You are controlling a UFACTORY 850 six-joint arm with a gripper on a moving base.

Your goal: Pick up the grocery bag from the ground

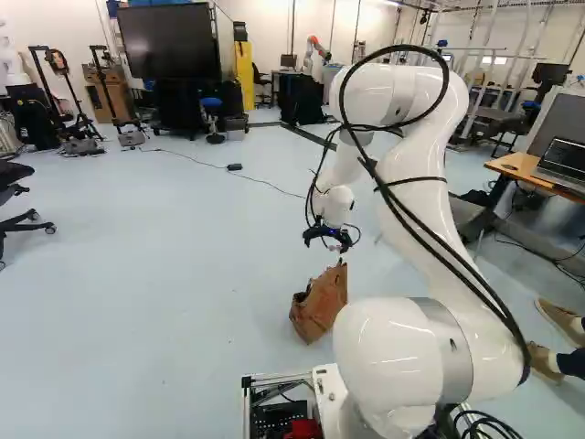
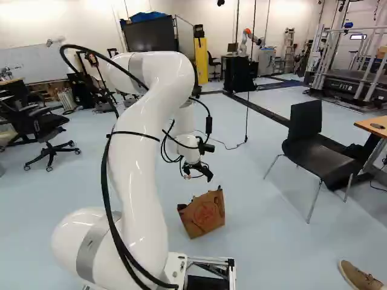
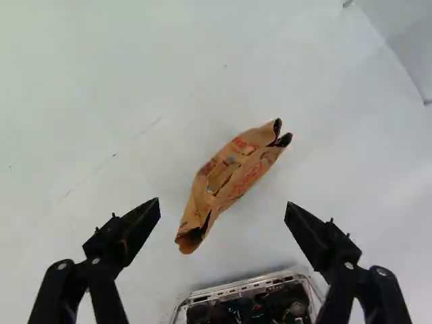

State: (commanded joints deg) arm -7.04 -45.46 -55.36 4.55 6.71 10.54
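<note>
The tool [image 1: 327, 243] hangs above the brown paper grocery bag [image 2: 202, 214], its two fingers spread wide apart with nothing gripped between them. The bag sits on the floor [image 1: 164, 274] near the front of the moving base [image 1: 274, 377], apart from the tool, and in the wrist view its creased, narrow top runs at a slant, partly between the fingers and partly ahead of them. A black chair [image 2: 320, 160] stands to the bag's right in the right base view.

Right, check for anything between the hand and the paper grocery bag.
Nothing visible: the open hand hangs above the paper grocery bag with only air between. The base's metal frame lies to one side.
</note>
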